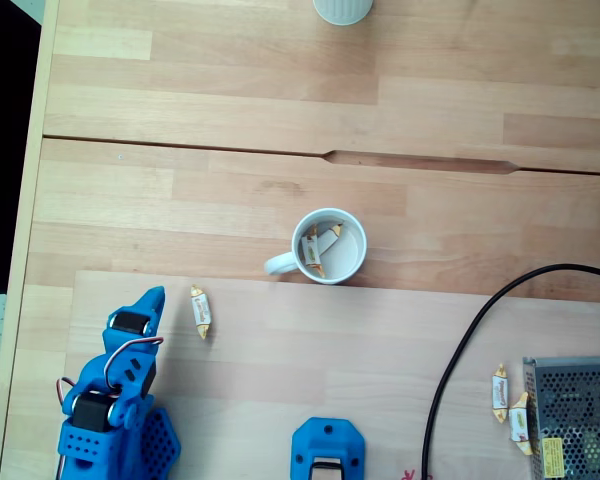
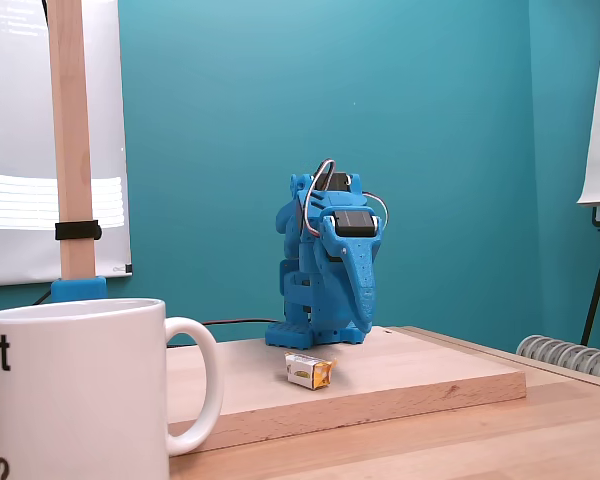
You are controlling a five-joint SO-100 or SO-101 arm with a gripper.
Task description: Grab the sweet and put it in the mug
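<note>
Reaching looks like the step in hand: gripper (image 1: 156,296) hangs just left of the sweet (image 1: 200,311), which lies on the raised board below-left of the mug (image 1: 329,246). Next: descend over it. The fingers are pressed together; candies already inside the mug are partly hidden.

Lying across the raised wooden board (image 1: 310,370): black cable (image 1: 460,350) curving beside perforated metal box (image 1: 575,415); standing at the far table edge: ribbed white cup (image 1: 342,10); rising behind: clamped wooden post (image 2: 70,140), teal wall (image 2: 280,90).
</note>
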